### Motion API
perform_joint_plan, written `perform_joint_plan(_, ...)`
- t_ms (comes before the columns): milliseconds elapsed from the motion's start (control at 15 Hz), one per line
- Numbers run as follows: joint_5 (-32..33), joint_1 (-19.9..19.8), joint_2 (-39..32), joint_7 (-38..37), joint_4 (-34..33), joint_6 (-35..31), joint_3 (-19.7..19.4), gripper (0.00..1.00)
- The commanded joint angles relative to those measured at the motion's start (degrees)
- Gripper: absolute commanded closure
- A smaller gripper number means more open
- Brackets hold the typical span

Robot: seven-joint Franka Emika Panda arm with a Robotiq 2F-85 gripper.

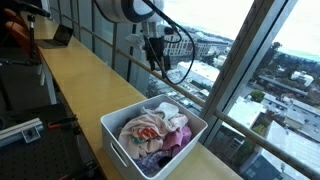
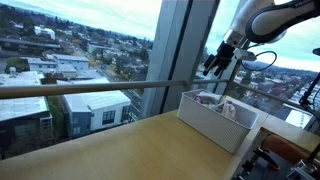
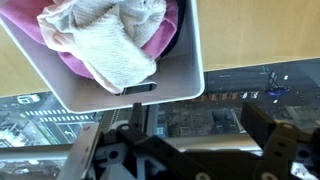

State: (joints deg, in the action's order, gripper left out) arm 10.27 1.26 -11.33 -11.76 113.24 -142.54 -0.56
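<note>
Jaws wide and empty, the gripper (image 3: 185,150) hovers beside the white bin (image 3: 192,60), which lies at 11 o'clock in the wrist view; it should centre over the cloths (image 3: 110,40) before lowering.

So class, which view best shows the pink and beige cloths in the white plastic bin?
An exterior view: the cloths show whole, from above, in the bin. In an exterior view only their top peeks out; the wrist view crops them.
</note>
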Motion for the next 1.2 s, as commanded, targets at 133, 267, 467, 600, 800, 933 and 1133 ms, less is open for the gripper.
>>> perform_joint_plan(133,-1.6,-0.34,-10.85,-2.59,-7.16,1.5,-2.9,0.0)
perform_joint_plan(267,-1.24,-0.79,-13.23,-2.89,-6.45,0.57,-4.29,0.0)
perform_joint_plan(467,-0.23,-1.38,-15.16,-3.38,-4.8,-0.21,-6.95,0.0)
perform_joint_plan(600,0.61,-1.51,-15.99,-3.67,-3.52,-0.47,-8.76,0.0)
perform_joint_plan(800,-0.95,-2.34,-18.97,-2.91,-1.68,-1.35,-8.88,0.0)
perform_joint_plan(933,-1.72,-2.39,-21.86,-2.91,-0.56,-2.82,-8.16,0.0)
perform_joint_plan(1133,-2.39,-2.12,-26.25,-2.8,0.56,-6.09,-7.69,0.0)
